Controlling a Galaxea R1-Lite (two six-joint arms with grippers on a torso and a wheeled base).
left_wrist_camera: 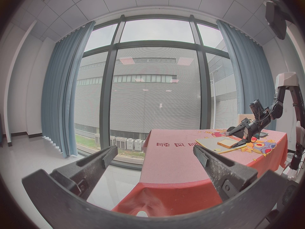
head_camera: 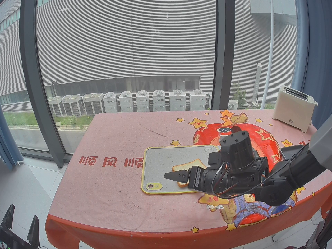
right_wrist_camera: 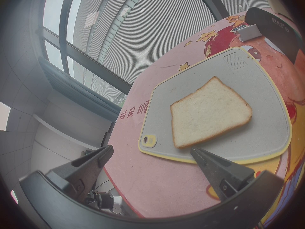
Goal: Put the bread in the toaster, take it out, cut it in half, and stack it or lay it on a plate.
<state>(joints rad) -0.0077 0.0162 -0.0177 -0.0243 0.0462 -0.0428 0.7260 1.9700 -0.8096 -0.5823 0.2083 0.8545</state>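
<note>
A slice of pale bread (head_camera: pixel 189 165) lies flat on the grey cutting board with a yellow rim (head_camera: pixel 159 163) near the table's front edge. My right gripper (head_camera: pixel 174 176) hangs low over the near side of the bread, pointing towards my left. In the right wrist view the bread (right_wrist_camera: pixel 209 112) sits just ahead of the right gripper (right_wrist_camera: pixel 152 151), which is open with nothing between its fingers. The white toaster (head_camera: pixel 294 108) stands at the far right of the table. My left gripper (left_wrist_camera: pixel 152 151) is open and empty, off the table's left end and higher than its top.
The table wears a pink and red printed cloth (head_camera: pixel 114 146). A dark flat object (head_camera: pixel 293 151) lies on the right, partly behind my right arm. A large window with dark frames (head_camera: pixel 224 45) runs behind the table.
</note>
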